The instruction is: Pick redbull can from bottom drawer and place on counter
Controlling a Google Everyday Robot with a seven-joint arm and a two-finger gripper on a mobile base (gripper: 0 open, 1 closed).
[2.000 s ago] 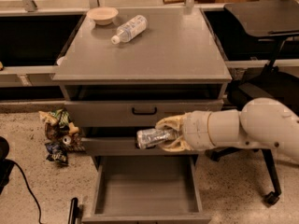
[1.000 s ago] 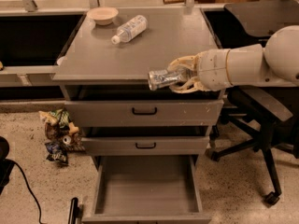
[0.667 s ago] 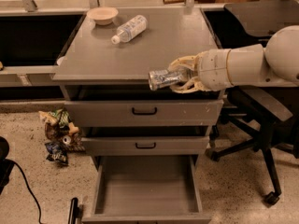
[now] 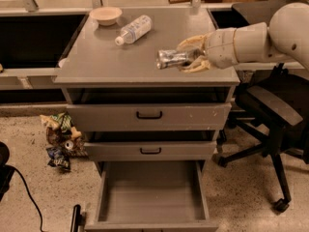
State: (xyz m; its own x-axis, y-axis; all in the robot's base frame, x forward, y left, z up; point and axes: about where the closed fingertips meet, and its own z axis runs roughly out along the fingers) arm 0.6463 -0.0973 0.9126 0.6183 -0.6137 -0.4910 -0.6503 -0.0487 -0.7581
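Three drawers front a grey cabinet, and the lowest, the bottom drawer (image 4: 151,190), stands pulled out nearest the camera with its flat floor bare. Above it are two shallower drawers (image 4: 116,151) with black handles. Crumpled snack wrappers (image 4: 60,138) lie on the speckled floor to the left, and an office chair (image 4: 270,105) stands to the right.

Further back, over the right front part of the counter (image 4: 106,62), the robot's gripper (image 4: 187,58) reaches in from the right. Its pale fingers (image 4: 194,41) are wrapped around the redbull can (image 4: 170,58), which is held on its side with one end pointing left. The can is clear of the surface. Beyond it, a clear plastic bottle (image 4: 133,28) lies on its side towards the back of the counter, and a shallow bowl (image 4: 105,15) sits near the far left corner.

The can appears light, thin-walled and smooth, so it is likely to slip in a loose hold, dent under a hard squeeze and roll if released sideways. A moderate grip around the middle of its body looks the soundest hold. What seems to remain is setting it down on the open stretch of counter in front of the bottle
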